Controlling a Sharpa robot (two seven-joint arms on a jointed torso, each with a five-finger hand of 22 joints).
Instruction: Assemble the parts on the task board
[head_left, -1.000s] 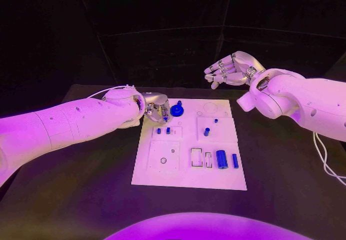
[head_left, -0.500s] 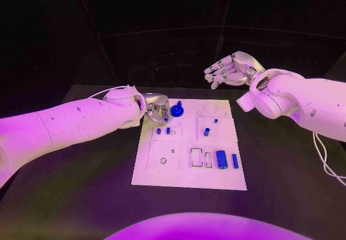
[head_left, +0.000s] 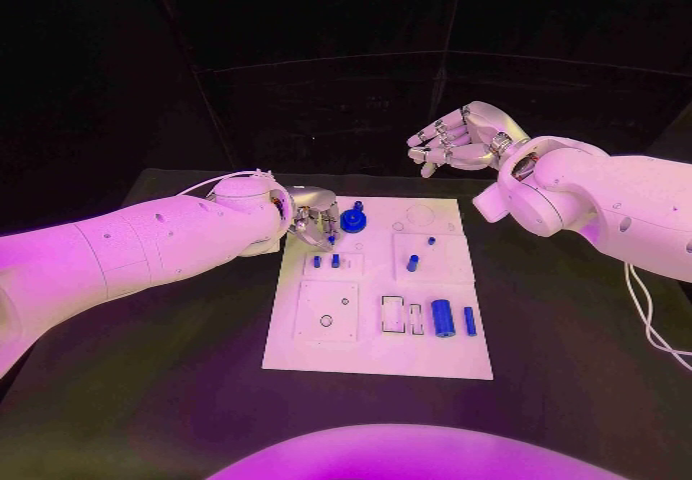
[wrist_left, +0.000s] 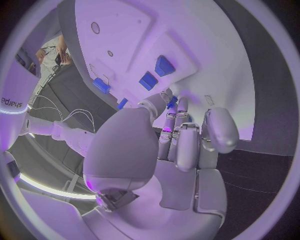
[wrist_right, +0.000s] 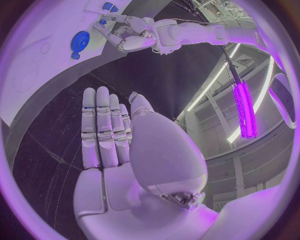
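On the white task board (head_left: 378, 345) we see blue parts: a cylinder (head_left: 443, 319) nearest, a round knob (head_left: 353, 221) farther. Our left hand (head_left: 312, 216) pinches a small blue peg (wrist_left: 171, 102) beside the knob. Farthest, our right hand (head_left: 459, 135) hovers, released, fingers extended.

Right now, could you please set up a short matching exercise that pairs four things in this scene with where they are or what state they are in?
Things:
1. left robot hand
2. right robot hand
3. round blue part
4. blue cylinder

Places or states:
A. lying at the near right of the task board
B. raised beyond the far edge of the board, holding nothing
C. at the far left corner of the board, fingers curled
D. on the far part of the board, beside the left hand

Pairs: 1-C, 2-B, 3-D, 4-A
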